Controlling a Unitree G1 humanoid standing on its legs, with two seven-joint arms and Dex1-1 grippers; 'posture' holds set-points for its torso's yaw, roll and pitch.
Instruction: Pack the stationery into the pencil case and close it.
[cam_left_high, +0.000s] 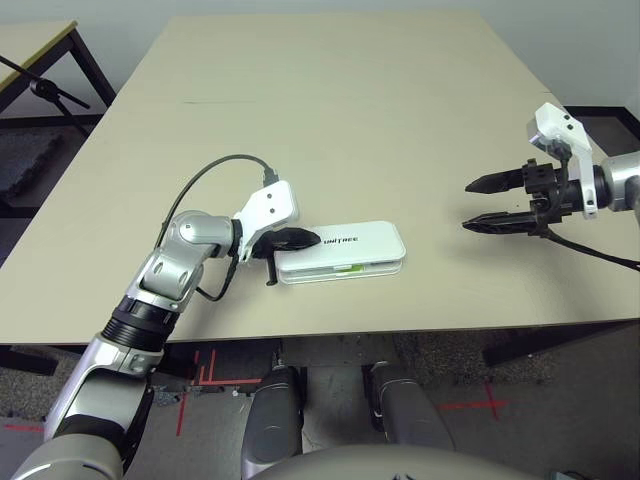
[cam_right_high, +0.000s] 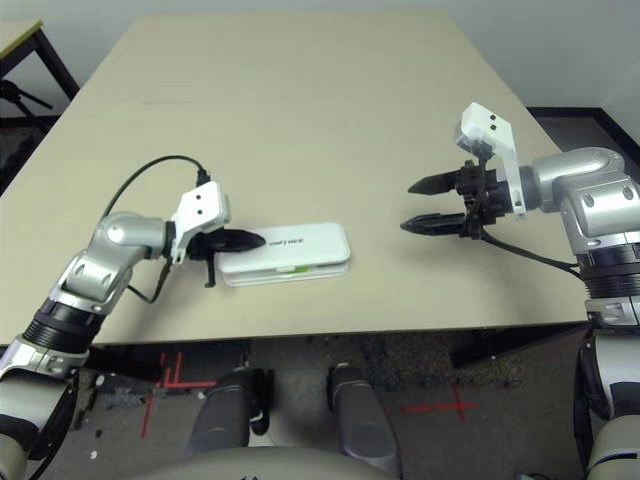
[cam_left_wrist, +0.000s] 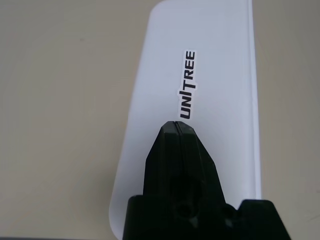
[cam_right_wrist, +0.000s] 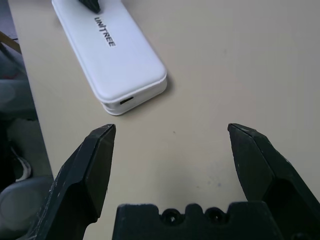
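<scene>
- Floor (cam_left_high: 590, 420), below the near edge of the tabletop (cam_left_high: 300, 100): dark, marked with strips of red tape (cam_left_high: 465, 405).
- Pencil case (cam_left_high: 340, 248), on the tabletop close to its near edge: white, rounded at the corners, lying flat, its lid lowered over the base. A lime-green part (cam_left_high: 350, 268) shows at the side facing the robot, between lid and base. Whether the lid is fully fastened cannot be told.
- Left gripper (cam_left_wrist: 178, 122), over the left portion of the lid: clenched, its two fingers together with nothing between them, the tips just beside the black "UNITREE" lettering (cam_left_wrist: 187, 85). Whether they press on the lid cannot be told.
- Right gripper (cam_right_high: 407, 205), above the tabletop, well apart to the right of the case: released, fingers spread and empty, pointing leftward.
- Second table (cam_left_high: 35, 45), beyond the left edge of the tabletop: partly visible, with dark legs.
</scene>
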